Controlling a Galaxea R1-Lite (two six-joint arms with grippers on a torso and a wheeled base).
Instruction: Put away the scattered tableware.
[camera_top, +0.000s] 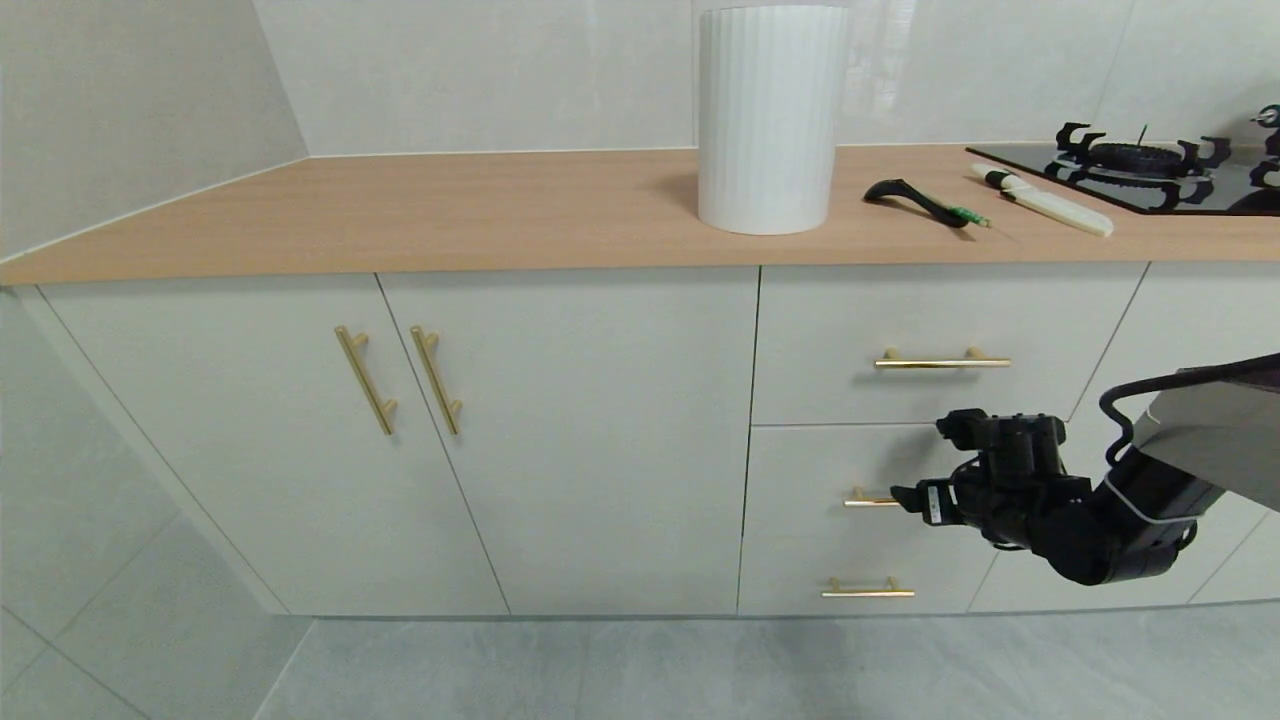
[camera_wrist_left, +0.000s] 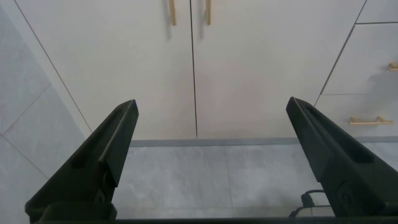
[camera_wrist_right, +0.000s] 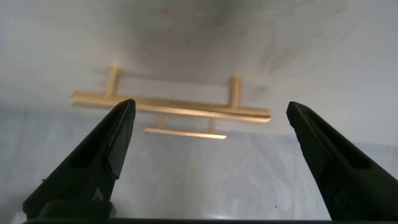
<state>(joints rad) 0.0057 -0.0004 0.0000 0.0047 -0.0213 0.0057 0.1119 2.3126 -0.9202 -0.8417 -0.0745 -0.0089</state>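
the table (camera_top: 450, 215) runs across the upper part of the head view. its front edge is a long line above the cabinet fronts, and walls close it at the back and at the upper left. a tall white ribbed container (camera_top: 768, 120) stands upright at upper centre, set back from the front edge, with a wide bare stretch of table to its left.

two pieces of tableware lie flat on the table in the upper right. the black-handled tool (camera_top: 920, 200) is near the container but apart from it. its long axis slants from upper left to lower right, black end toward the container and green tip toward the right. the white utensil (camera_top: 1050, 201) lies near it, not touching, on much the same slant. its dark end is at upper left by the back left corner of the stove (camera_top: 1140, 160), and its pale end points toward the table's front edge.

the right gripper (camera_top: 935, 465) sits low at the right of the frame, before the drawer stack, level with the middle drawer handle (camera_top: 866, 500). its fingers (camera_wrist_right: 99, 149) are spread wide and hold nothing, and the handle bar lies crosswise ahead of them. i cannot tell whether they touch it. the lower drawer handle (camera_top: 868, 592) is below and the top drawer handle (camera_top: 942, 362) above.

the left gripper (camera_wrist_left: 211, 104) also has its fingers apart and empty. it faces the foot of the double cabinet doors (camera_wrist_left: 261, 68) over open floor (camera_wrist_left: 205, 171).
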